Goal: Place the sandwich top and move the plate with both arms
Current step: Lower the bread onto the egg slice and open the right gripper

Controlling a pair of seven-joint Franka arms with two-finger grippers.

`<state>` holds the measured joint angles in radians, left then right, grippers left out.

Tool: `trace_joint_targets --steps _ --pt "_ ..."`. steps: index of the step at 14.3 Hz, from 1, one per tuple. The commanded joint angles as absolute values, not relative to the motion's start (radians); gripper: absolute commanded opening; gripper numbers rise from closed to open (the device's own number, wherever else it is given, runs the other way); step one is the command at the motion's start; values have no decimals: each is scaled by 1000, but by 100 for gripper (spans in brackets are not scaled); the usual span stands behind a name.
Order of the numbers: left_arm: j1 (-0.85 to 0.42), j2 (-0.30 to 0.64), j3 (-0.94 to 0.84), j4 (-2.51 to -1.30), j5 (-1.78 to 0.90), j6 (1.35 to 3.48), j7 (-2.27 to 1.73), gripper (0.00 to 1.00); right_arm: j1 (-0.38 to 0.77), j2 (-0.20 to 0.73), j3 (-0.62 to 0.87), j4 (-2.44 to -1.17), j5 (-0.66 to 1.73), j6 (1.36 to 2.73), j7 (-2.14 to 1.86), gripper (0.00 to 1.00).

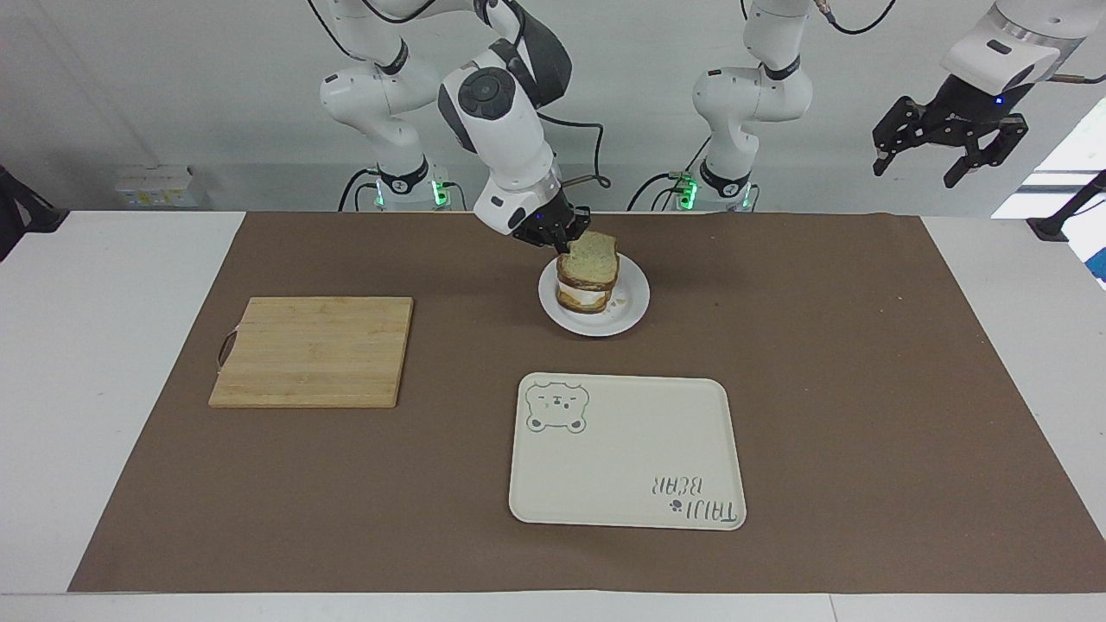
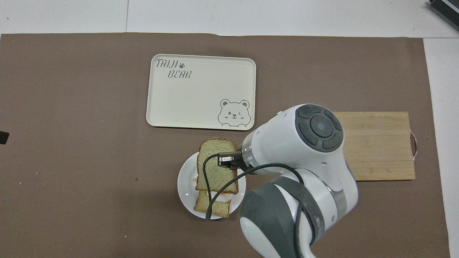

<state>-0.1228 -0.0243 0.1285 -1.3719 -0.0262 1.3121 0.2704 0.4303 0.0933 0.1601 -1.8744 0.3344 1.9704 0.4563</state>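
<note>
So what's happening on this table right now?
The right tool is shut on the sandwich top, holding it over the egg-topped slice on the plate; whether it already rests on the egg is unclear. The left tool waits open, raised past the left arm's end of the table. The bear tray and the cutting board lie untouched.
</note>
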Motion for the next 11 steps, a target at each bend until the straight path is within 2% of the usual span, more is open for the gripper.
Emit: trace_joint_targets --steps 1,3,7,11 --pt "-115 -55 124 -1407 -26 1309 270 100 442 109 160 -1914 364 2036 449 0" --pt "-115 -60 124 -1416 -26 1308 270 100 445 130 160 -1927 364 2039 449 0" --pt "-115 -72 124 -1433 -26 1310 270 100 474 147 160 -2008 362 2155 443 0" --pt "-115 -78 123 -1440 -26 1308 270 100 502 207 160 -2008 362 2207 445 0"
